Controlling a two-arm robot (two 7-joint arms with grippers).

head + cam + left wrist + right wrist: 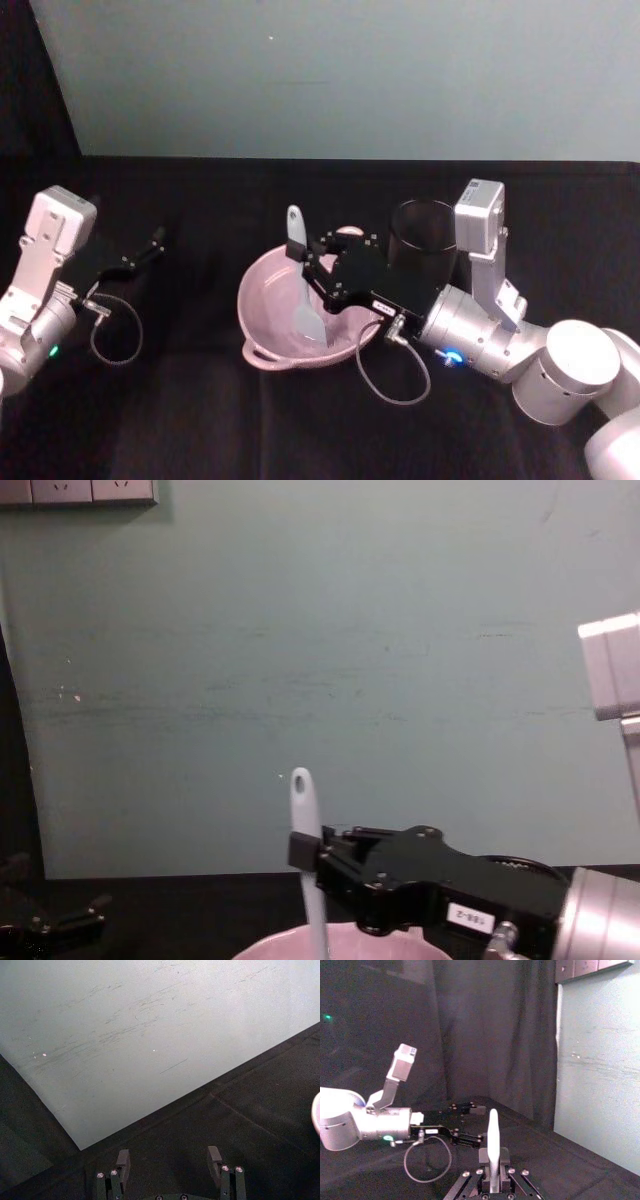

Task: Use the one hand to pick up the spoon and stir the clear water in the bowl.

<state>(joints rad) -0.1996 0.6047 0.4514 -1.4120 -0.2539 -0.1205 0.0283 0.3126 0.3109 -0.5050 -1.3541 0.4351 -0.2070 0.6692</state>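
The right gripper point(305, 262) is clamped on the spoon point(295, 230), which stands nearly upright with its head in the pink bowl point(262, 345). The writing on its white label point(467, 916) is readable. The left gripper point(150, 245) is parked at the left, fingers apart.

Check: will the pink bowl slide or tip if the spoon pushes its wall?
Probably slides rather than tips: the bowl looks wide, low and light, sitting loose on the black cloth. The spoon, clamped in the right gripper, looks thin, so may flex first. Left gripper idles apart.
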